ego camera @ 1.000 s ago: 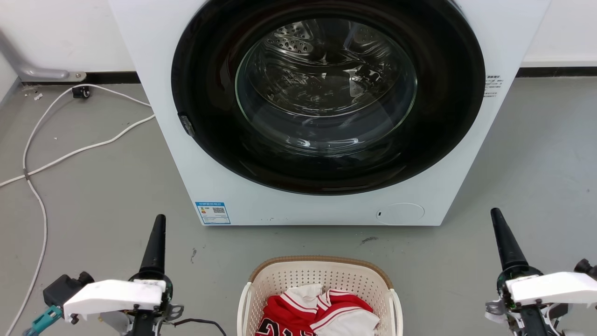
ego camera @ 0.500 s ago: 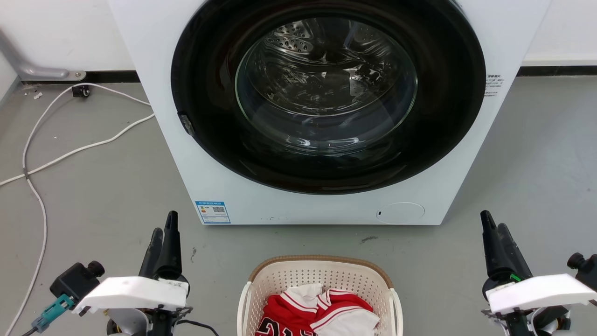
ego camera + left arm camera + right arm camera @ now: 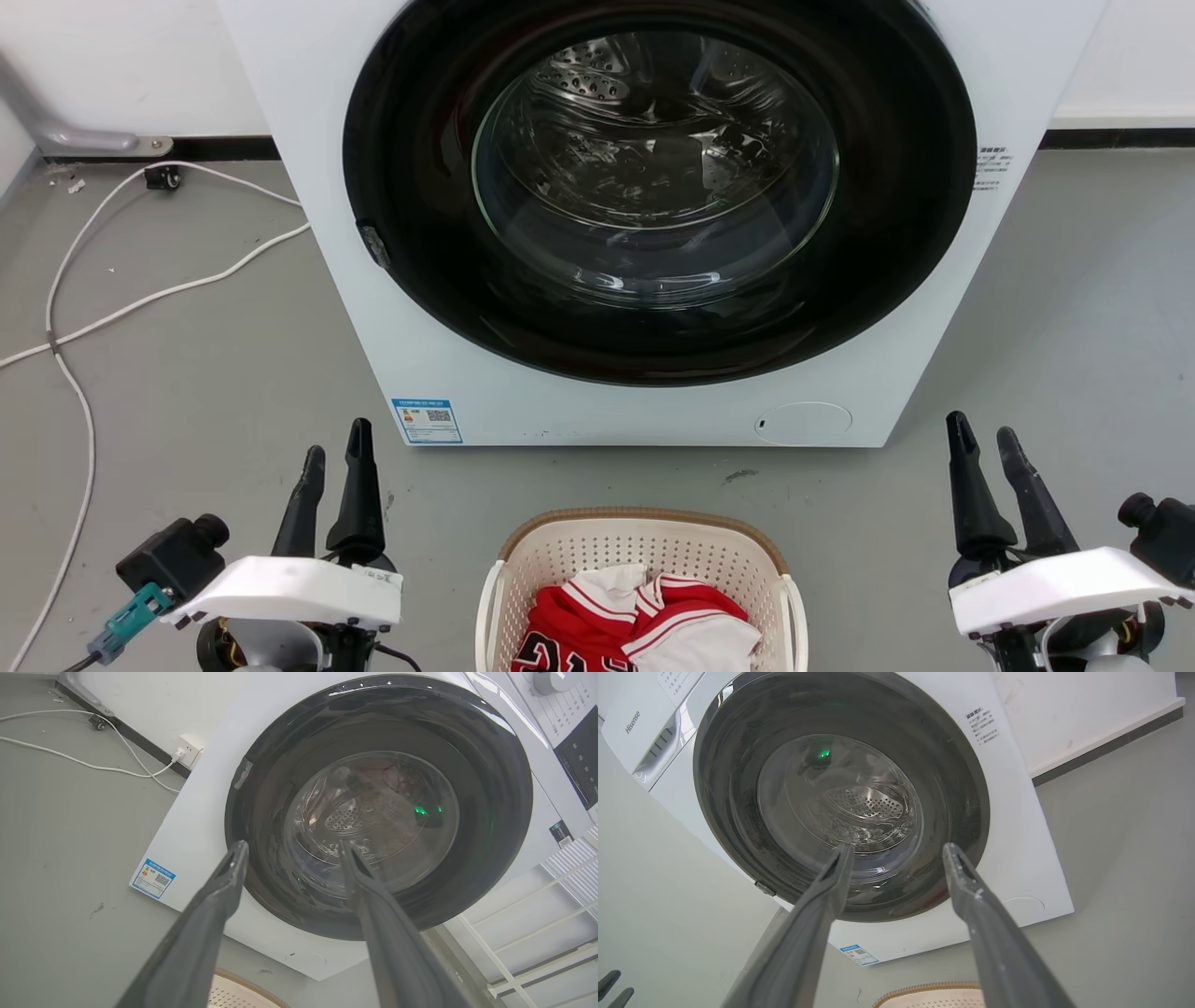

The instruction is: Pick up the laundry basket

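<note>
laundry basket — sitting on the floor, not yet lifted; left hand and right hand hovering either side, fingers spread, gripping nothing — whole pickup remaining.

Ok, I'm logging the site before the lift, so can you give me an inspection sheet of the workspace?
Surface: grey floor, a few dark marks.
Job's things: laundry basket upright on the floor before the washer, not held; red and white clothing inside.
Clutter: small scraps by the wall.
Grippers: left gripper and right gripper open, either side of the basket, touching nothing.
Cables: white cable across the floor on the left, plugged into a wall socket.
Surroundings: white washer, round door looks shut; white wall behind.
</note>
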You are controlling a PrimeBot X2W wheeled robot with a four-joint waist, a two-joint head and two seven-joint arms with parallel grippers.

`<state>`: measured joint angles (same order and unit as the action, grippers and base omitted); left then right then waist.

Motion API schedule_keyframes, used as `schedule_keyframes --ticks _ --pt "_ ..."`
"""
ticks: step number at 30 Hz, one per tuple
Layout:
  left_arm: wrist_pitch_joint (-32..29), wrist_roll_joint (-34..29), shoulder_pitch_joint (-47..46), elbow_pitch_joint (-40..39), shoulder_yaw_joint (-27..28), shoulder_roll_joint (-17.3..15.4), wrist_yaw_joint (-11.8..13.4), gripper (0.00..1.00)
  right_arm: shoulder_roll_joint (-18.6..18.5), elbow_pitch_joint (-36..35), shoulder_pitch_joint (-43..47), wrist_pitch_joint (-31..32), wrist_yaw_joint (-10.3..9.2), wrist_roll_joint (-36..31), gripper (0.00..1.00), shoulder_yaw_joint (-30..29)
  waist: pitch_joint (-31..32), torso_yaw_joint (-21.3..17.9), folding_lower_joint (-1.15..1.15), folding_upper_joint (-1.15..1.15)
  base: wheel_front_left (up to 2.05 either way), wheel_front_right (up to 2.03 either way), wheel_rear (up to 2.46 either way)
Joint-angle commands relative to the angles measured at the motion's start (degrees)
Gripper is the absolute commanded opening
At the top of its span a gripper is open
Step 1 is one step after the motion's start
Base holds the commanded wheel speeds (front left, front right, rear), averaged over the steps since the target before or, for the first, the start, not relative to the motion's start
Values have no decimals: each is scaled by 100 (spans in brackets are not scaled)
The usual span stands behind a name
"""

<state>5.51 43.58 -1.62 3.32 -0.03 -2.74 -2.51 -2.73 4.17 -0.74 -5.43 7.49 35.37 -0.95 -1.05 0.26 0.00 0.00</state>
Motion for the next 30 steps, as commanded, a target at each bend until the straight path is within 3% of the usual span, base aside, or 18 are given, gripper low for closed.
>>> schedule_keyframes --ticks 1,30 --pt "57 -186 -8 -111 -34 -15 -11 100 -22 -117 -7 -61 0 -210 100 22 -4 4 0 0 0 0 0" --pt "502 -2133 158 -231 -304 -18 -36 100 -24 -335 206 -504 0 -2401 100 76 -42 18 0 0 0 0 0"
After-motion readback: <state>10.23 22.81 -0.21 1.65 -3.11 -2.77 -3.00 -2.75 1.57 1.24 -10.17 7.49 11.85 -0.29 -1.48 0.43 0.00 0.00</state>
